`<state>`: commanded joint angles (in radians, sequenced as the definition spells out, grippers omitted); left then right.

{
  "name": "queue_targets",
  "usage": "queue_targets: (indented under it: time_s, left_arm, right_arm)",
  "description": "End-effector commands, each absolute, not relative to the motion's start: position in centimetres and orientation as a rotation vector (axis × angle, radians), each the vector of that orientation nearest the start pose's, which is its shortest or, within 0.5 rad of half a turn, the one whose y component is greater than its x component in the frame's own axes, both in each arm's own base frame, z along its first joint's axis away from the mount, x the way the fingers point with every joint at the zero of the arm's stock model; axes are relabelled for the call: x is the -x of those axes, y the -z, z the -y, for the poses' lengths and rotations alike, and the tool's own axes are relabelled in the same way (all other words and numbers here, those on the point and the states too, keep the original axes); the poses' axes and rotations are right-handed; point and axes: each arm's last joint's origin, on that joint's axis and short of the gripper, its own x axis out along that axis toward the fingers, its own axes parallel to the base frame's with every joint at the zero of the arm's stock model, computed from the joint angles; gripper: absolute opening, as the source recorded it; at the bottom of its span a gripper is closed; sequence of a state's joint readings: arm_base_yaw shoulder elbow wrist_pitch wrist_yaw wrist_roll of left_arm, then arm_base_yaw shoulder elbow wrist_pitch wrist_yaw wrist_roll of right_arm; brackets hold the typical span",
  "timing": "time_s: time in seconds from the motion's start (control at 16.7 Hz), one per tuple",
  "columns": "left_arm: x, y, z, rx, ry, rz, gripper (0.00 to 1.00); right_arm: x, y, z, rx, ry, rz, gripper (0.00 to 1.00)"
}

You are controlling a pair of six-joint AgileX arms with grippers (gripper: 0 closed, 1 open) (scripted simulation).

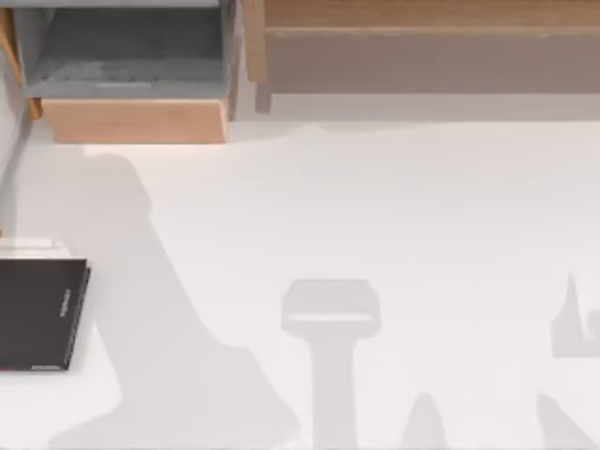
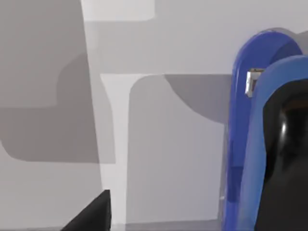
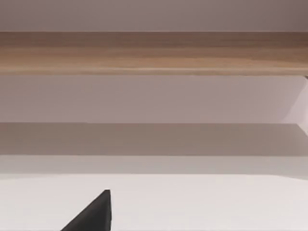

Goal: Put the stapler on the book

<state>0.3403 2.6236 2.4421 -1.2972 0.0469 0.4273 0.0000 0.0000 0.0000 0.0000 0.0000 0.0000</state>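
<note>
Here we see the book (image 1: 39,314) lying flat on the white table (image 1: 394,216), at its left edge, with pale lettering along the book's right side. In our left wrist view, a blue-and-black stapler (image 2: 262,139) stands close to the camera, over the table; whether our left gripper clamps it we cannot tell. An open grey drawer with a wooden front (image 1: 131,117) sits behind the book.
</note>
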Motion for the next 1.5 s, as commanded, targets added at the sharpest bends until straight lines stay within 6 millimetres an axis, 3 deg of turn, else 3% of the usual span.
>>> queue_targets:
  time_s: [0.24,0.48,1.26,1.5]
  left_arm:
    - [-49.1,-13.1,-17.4,-0.057,0.060,-1.470,1.00]
    - [-49.1,-13.1,-17.4,-0.057,0.060,-1.470,1.00]
    - [-49.1,-13.1,-17.4,-0.057,0.060,-1.470,0.02]
    - [-49.1,-13.1,-17.4,-0.057,0.060,-1.470,0.00]
  right_arm:
    - [-10.6,-16.0,0.1,0.000,0.000,0.000,1.00]
    - [-10.6,-16.0,0.1,0.000,0.000,0.000,1.00]
    - [-10.6,-16.0,0.1,0.000,0.000,0.000,1.00]
    - [-10.6,-16.0,0.1,0.000,0.000,0.000,1.00]
